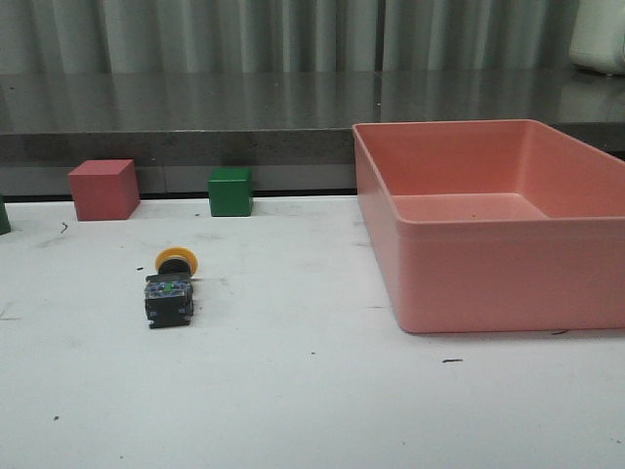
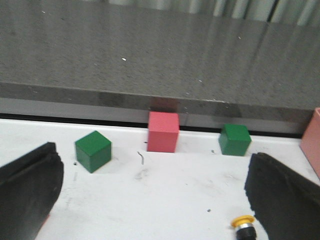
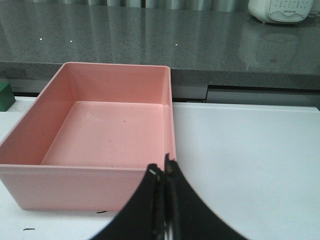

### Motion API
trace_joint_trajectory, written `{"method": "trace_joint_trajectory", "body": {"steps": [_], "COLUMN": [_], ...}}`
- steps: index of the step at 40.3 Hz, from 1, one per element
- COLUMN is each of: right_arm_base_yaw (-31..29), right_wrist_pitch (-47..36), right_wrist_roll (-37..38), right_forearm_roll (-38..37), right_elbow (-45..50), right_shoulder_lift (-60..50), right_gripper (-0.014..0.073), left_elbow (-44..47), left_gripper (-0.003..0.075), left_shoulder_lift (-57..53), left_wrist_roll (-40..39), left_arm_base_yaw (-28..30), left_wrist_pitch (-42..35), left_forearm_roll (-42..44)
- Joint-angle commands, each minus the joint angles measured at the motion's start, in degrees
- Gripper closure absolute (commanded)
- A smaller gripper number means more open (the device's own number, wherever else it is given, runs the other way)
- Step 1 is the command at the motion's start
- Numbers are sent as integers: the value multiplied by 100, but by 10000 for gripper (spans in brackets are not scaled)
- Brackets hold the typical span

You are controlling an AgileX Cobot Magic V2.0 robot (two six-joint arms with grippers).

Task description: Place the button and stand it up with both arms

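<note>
The button point(image 1: 171, 285) lies on its side on the white table, yellow cap toward the back, black-and-silvery base toward the front. Neither arm shows in the front view. In the left wrist view my left gripper point(image 2: 155, 200) is open, its two black fingers point(image 2: 27, 190) far apart with bare table between them. The button's yellow cap point(image 2: 243, 221) peeks in just beside the other finger point(image 2: 282, 200), apart from it. My right gripper point(image 3: 164, 172) is shut with nothing in it, hovering near the pink bin's front corner.
A large pink bin point(image 1: 498, 283) fills the right side of the table. A red cube point(image 1: 103, 190) and a green cube point(image 1: 230, 191) stand at the back edge, another green cube point(image 2: 93, 150) further left. A dark counter point(image 1: 195, 107) runs behind.
</note>
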Motion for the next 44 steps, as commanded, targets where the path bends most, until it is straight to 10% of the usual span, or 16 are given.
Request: {"method": "trace_joint_trajectory", "body": {"steps": [1, 16, 44], "right_arm_base_yaw": [-23, -23, -23], "right_wrist_pitch": [-492, -492, -492], "right_wrist_roll": [-55, -55, -55], "right_forearm_roll": [-93, -93, -93], "right_elbow": [-150, -150, -150], "right_shoulder_lift": [48, 48, 48], "right_gripper": [655, 655, 655], "left_elbow": [-615, -2626, -5681], "left_gripper": [27, 27, 28], "left_shoulder_lift": [699, 3387, 7057], "left_wrist_roll": [-46, -46, -794], "left_arm_base_yaw": [-565, -1867, -1883], "left_wrist_pitch": [-303, 1929, 5293], "left_forearm_roll": [-85, -285, -761]}}
